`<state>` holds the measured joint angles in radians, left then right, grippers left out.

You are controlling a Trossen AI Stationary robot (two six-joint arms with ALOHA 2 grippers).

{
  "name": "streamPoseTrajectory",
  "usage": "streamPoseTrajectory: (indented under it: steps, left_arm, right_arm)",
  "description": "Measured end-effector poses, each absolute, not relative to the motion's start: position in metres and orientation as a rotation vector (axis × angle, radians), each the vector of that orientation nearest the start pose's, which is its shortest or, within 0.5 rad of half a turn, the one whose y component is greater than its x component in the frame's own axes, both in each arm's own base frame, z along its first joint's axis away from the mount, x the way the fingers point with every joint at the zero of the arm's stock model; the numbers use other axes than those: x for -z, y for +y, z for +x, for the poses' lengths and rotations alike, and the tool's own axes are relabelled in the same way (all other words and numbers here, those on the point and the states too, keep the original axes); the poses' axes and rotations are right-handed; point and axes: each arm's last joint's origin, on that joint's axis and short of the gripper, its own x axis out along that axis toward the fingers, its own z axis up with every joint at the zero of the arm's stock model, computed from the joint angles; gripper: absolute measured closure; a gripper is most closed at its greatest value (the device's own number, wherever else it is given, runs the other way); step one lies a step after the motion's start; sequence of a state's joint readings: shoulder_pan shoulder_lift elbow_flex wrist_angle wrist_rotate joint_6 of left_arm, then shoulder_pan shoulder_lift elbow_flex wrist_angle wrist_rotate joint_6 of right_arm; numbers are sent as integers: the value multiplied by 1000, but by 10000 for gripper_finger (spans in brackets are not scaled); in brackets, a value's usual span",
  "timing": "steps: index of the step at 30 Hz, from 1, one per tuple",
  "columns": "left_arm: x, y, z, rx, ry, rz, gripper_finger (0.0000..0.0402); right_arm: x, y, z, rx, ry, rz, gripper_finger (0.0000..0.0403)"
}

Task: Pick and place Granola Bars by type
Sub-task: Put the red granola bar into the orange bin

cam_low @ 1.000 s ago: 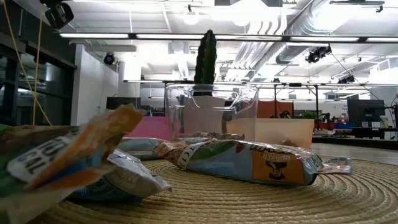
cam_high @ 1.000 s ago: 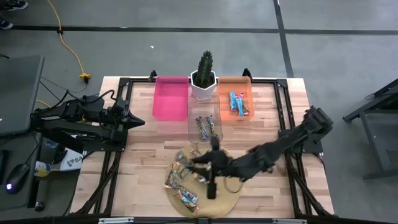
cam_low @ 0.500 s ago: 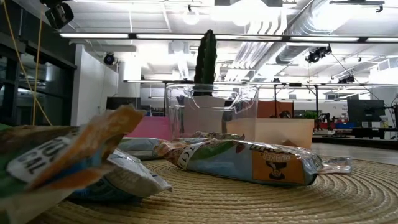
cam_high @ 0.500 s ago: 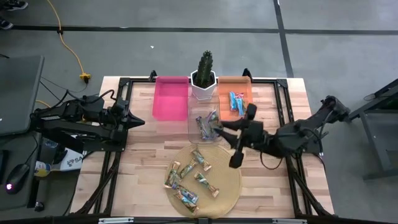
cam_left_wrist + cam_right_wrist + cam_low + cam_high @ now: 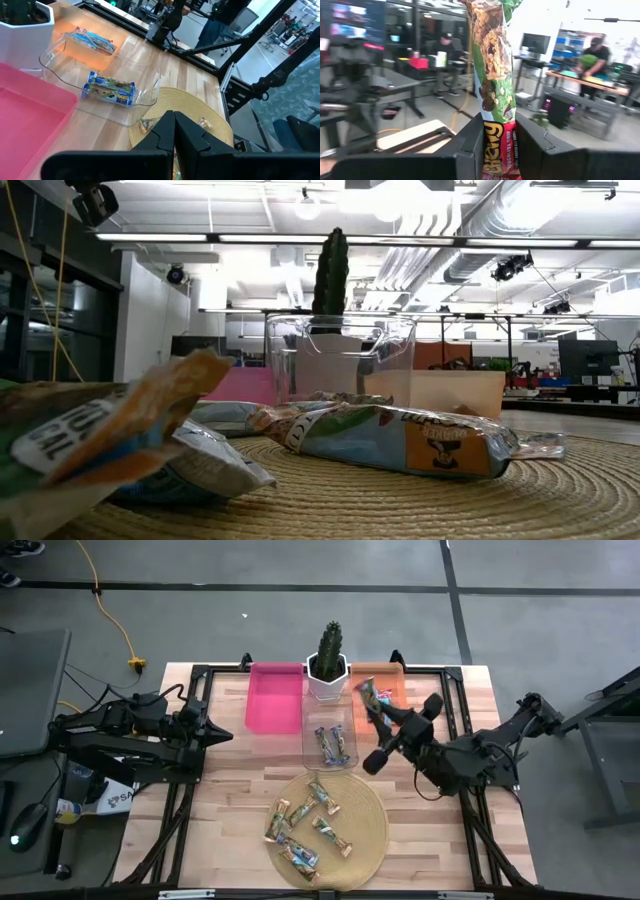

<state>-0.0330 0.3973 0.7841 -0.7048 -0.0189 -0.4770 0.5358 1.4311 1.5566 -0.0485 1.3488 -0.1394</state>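
Having swung from the woven mat [image 5: 370, 840] to above the orange bin [image 5: 392, 673], the right gripper [image 5: 372, 705] clamped a green-and-red Chewy bar [image 5: 494, 75] beside the cactus [image 5: 329, 645]; the left gripper [image 5: 174, 131], shut, idled.

Granola bars [image 5: 400, 440] lying on the woven mat [image 5: 420, 505], more crinkly wrappers piled left of that one. Behind the mat: clear bin [image 5: 340, 360], cactus [image 5: 331, 275] behind it, pink bin [image 5: 238, 385] left, orange bin [image 5: 445, 392] right.
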Motion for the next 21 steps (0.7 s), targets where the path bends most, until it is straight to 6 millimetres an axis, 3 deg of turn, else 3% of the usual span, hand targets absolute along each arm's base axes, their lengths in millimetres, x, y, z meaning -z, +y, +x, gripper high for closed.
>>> streamPoseTrajectory:
  steps: [12,21]
  left_arm:
    - [-323,-2,73,-65,314,-464,401]
    - [-323,-2,73,-64,314,-464,401]
  right_arm:
    - [-460,121,262,1021,35,-64,328]
    - [-459,106,269,1094,35,-57,327]
